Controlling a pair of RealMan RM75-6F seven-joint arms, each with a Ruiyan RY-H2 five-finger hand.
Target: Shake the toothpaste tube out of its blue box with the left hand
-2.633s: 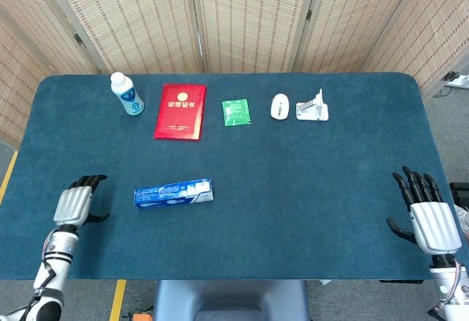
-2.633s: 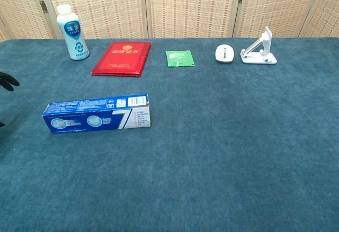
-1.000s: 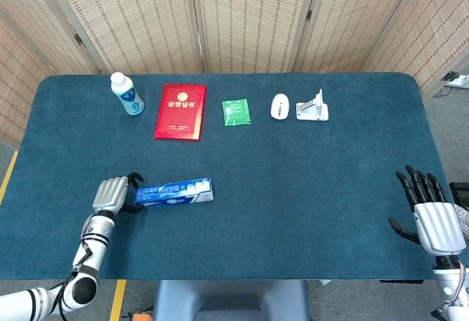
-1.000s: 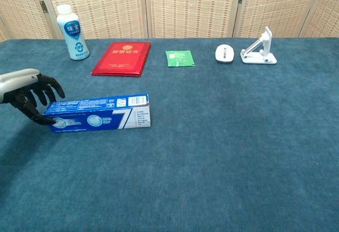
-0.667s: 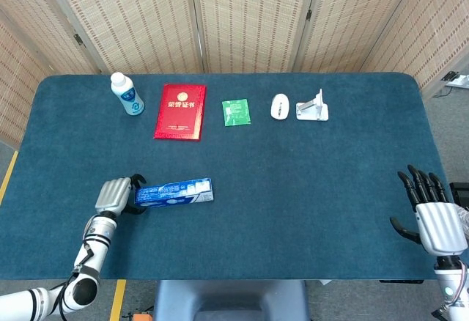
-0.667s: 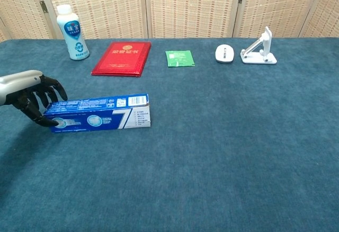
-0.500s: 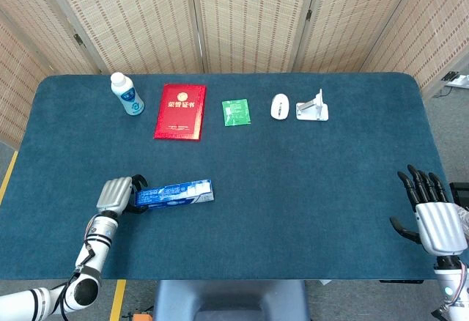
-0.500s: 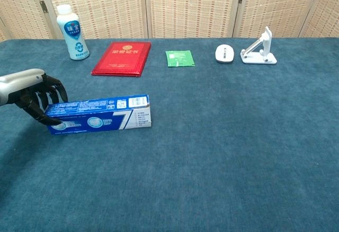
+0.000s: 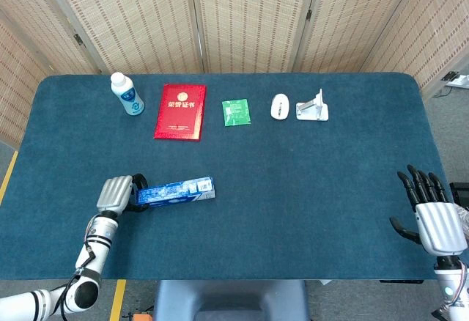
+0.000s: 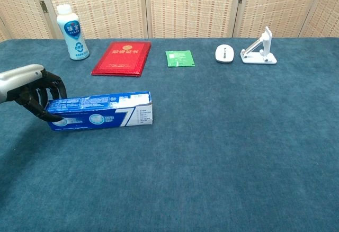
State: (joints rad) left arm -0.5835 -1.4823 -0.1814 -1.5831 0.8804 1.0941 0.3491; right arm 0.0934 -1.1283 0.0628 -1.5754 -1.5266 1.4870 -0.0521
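Chest view: left robot hand (image 10: 33, 95) grasps the box (image 10: 99, 110) at one end, likely so the tube can slide out opposite; right robot hand (image 9: 434, 218) idles released.

Head view: high, looks steeply down, takes in whole table (image 9: 293, 211) edge to edge, screen panels behind, floor at sides. Left hand (image 9: 116, 193) at lower left, right hand (image 9: 432, 222) at lower right.

Chest view: lower, but well above table, faces far edge, closer in. Left hand (image 10: 32, 91) enters at left border; right hand outside frame.

Shared: left hand, blue box (image 9: 176, 190) just beside it, row of objects well beyond hand at far edge.
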